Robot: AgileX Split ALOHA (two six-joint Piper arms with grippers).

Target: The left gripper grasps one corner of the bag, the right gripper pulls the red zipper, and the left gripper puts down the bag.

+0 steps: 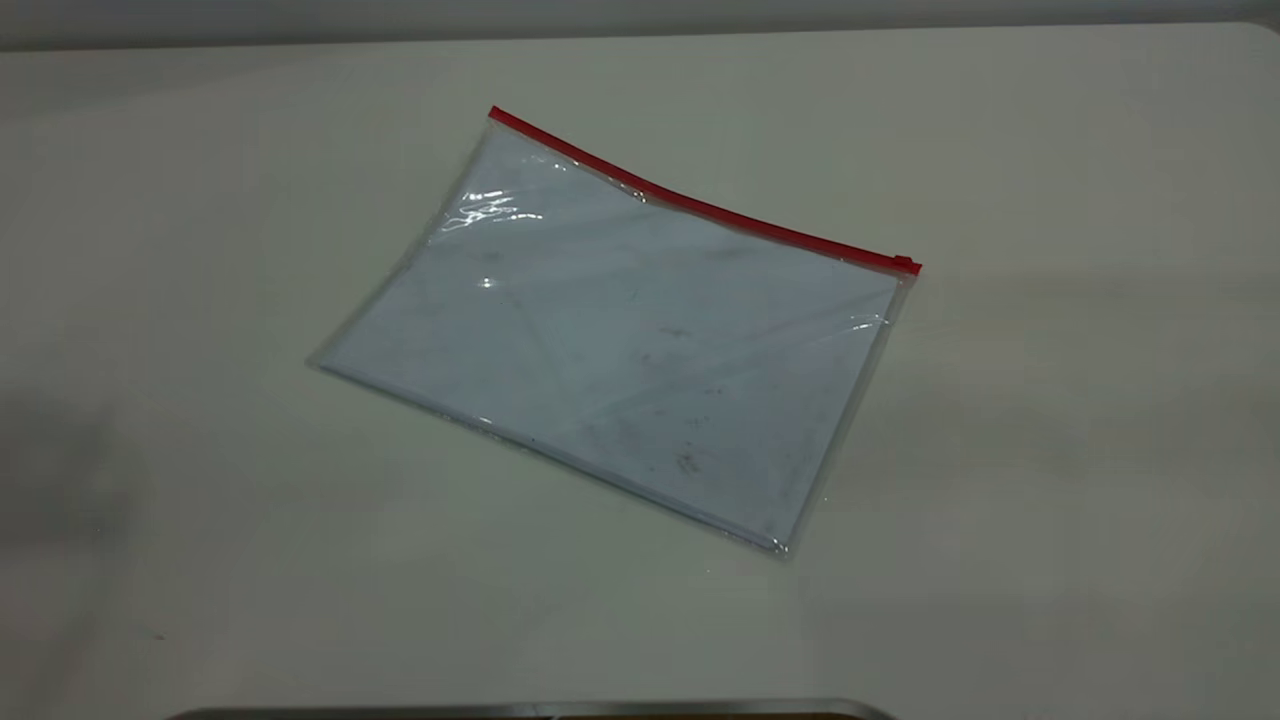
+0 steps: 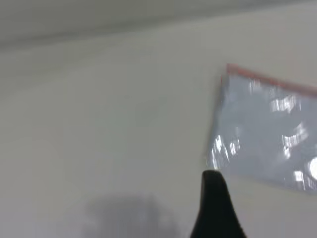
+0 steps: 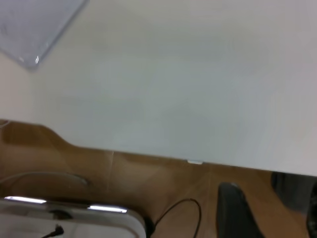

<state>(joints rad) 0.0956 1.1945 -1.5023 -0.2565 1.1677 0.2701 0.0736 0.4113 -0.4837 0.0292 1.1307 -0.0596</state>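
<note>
Nearest us in the exterior view, a dark metallic edge [image 1: 530, 710] runs along the bottom, and beyond it spreads the pale, off-white table [image 1: 1050, 450], matte and softly shadowed at the left. We see the bag [image 1: 620, 330] lying flat near the table's middle, turned at an angle, its clear face scuffed with dark smudges. Along its far long edge runs the red zipper [image 1: 700, 205], with the small slider tab [image 1: 905, 264] at the right end. Neither arm appears in this view. From the left wrist view we make out one dark finger of the left gripper [image 2: 215, 208] above the bare table, near the bag but apart from it; the gripper is open. From the right wrist view, the right gripper [image 3: 237, 213] hangs past the table's edge over a brown floor [image 3: 148, 173], partly open.
</note>
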